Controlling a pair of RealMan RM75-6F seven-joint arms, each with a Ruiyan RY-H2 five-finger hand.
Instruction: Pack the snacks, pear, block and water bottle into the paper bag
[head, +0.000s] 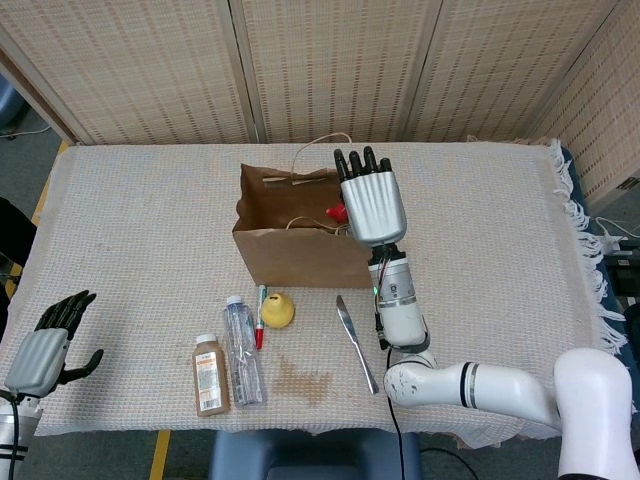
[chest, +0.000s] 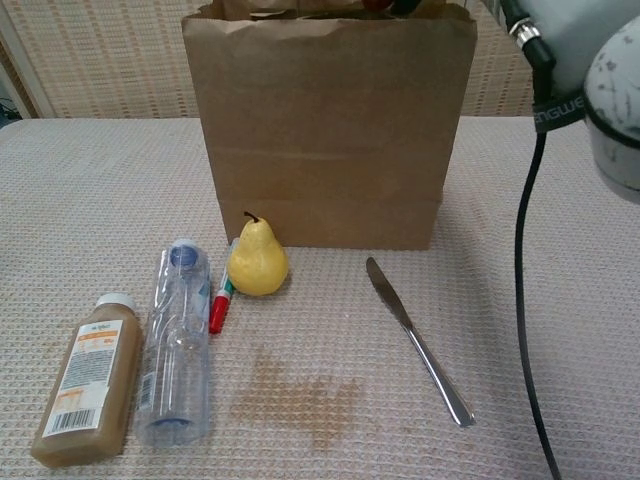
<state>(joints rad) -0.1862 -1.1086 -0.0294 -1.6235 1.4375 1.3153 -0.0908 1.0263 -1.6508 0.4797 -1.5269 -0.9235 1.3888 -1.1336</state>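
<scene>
Task status, with the paper bag (head: 310, 240) as the reference landmark. The bag stands upright on the counter (head: 500, 230) with its mouth open. The right hand (head: 371, 200) is positioned over the right side of the bag's opening, fingers extended toward the far rim; a small red block (head: 338, 212) shows at its left edge, over the bag's interior. Whether the hand is gripping the block or has let go of it cannot be determined from either view. Inside the bag, a round, pale object is partly visible beneath the hand; its identity cannot be confirmed. Items not yet packed: the pear (chest: 257, 262) stands just in front of the bag's lower left corner; the water bottle (chest: 178, 338) lies on its side in front and to the left of the bag. A juice bottle (chest: 88, 379) lies left of the water bottle, a marker (chest: 220, 303) lies between the water bottle and the pear, and a knife (chest: 416, 341) lies in front of the bag's right half. The left hand (head: 50, 345) rests well to the left of the bag, near the counter's front corner, holding nothing, fingers apart. Assessment: block placement is in progress; pear and water bottle remain.
</scene>
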